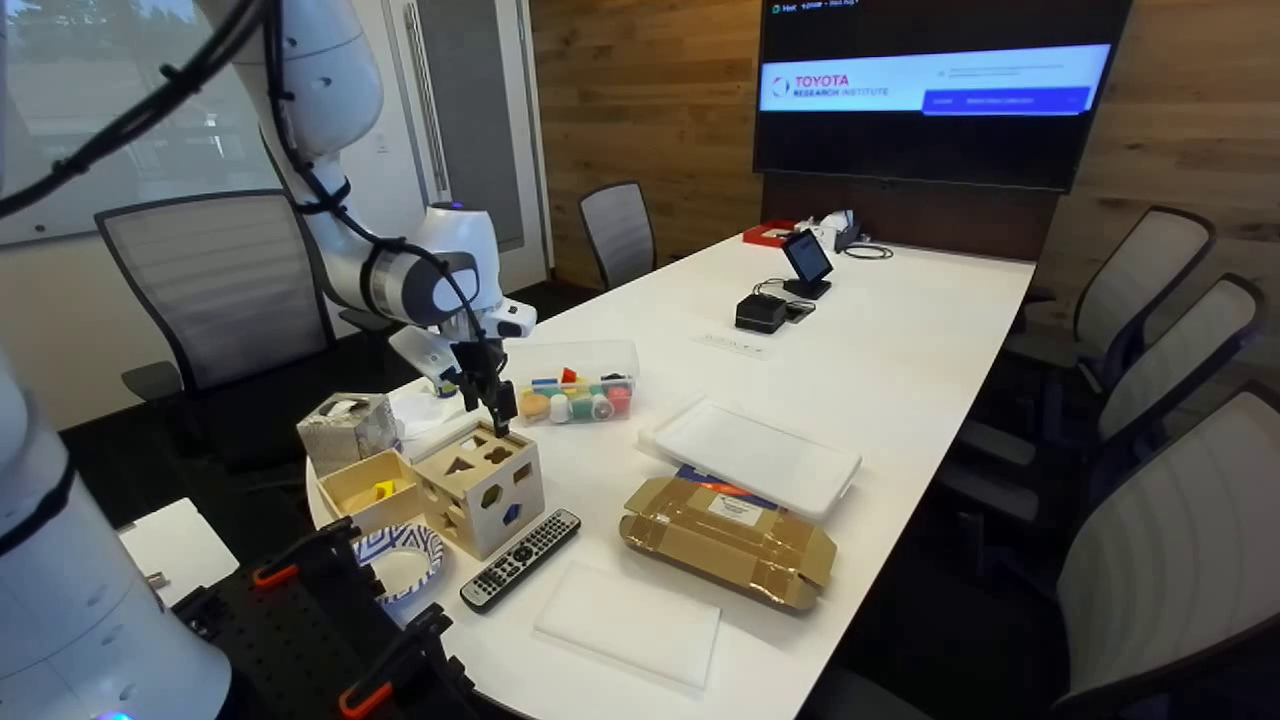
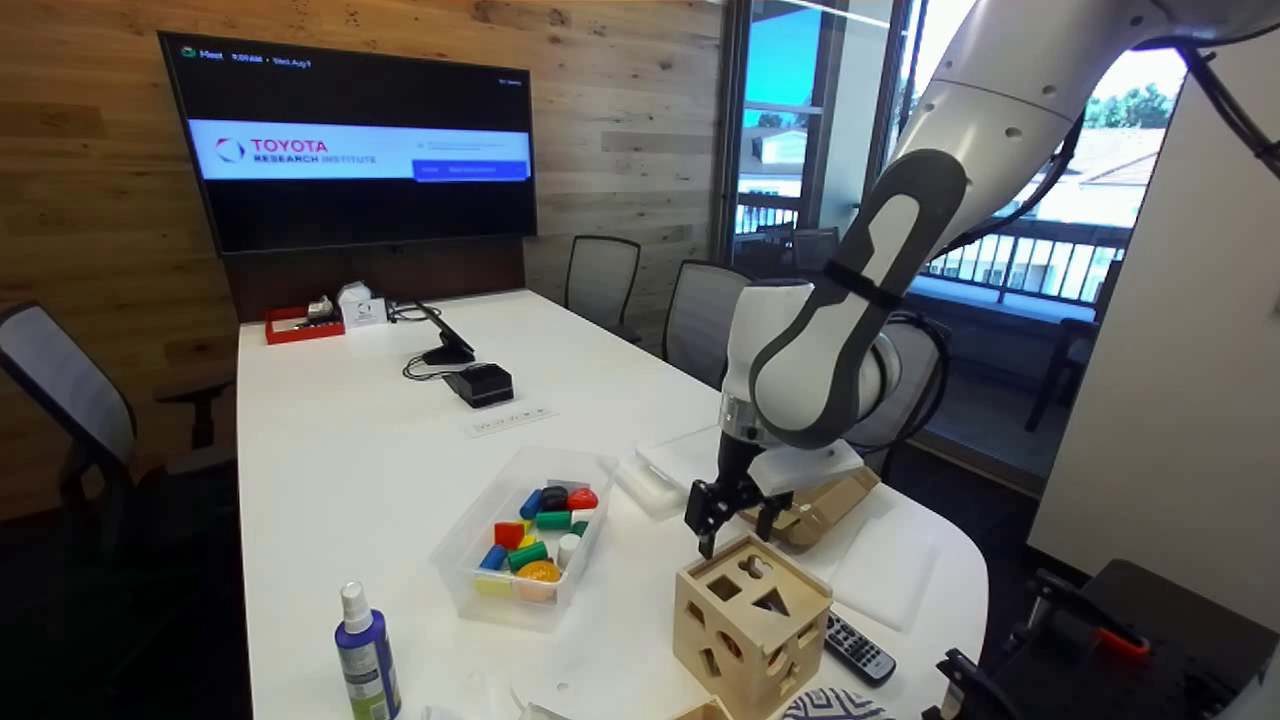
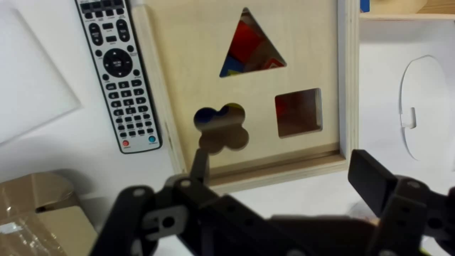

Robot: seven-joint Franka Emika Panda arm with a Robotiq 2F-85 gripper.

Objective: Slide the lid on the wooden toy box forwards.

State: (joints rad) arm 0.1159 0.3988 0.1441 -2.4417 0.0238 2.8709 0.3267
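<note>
We list: white conference table (image 2: 330, 460); brown cardboard box (image 1: 735, 543); clear plastic tub (image 2: 478, 522), coloured blocks (image 2: 530, 553) within; wooden toy box (image 2: 752, 640), coloured pieces (image 3: 243, 40) inside, lid (image 3: 254, 94) lying within its top frame (image 3: 350, 71); wooden tray (image 1: 385, 512), yellow piece (image 1: 385, 489) within; gripper (image 3: 279, 165) near the toy box's rim, fingers (image 3: 371, 180) spread; remote control (image 3: 119, 74) just beside the toy box.

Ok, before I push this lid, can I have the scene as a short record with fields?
wooden toy box: standing on the white table
lid: in the box's top, raised rims along three sides shown
lid hole shapes: triangle, square, four-lobed
gripper: open, by one edge of the box's top; contact unclear
remote: lying beside the box
clear tub: apart from the box, coloured pieces inside
</note>
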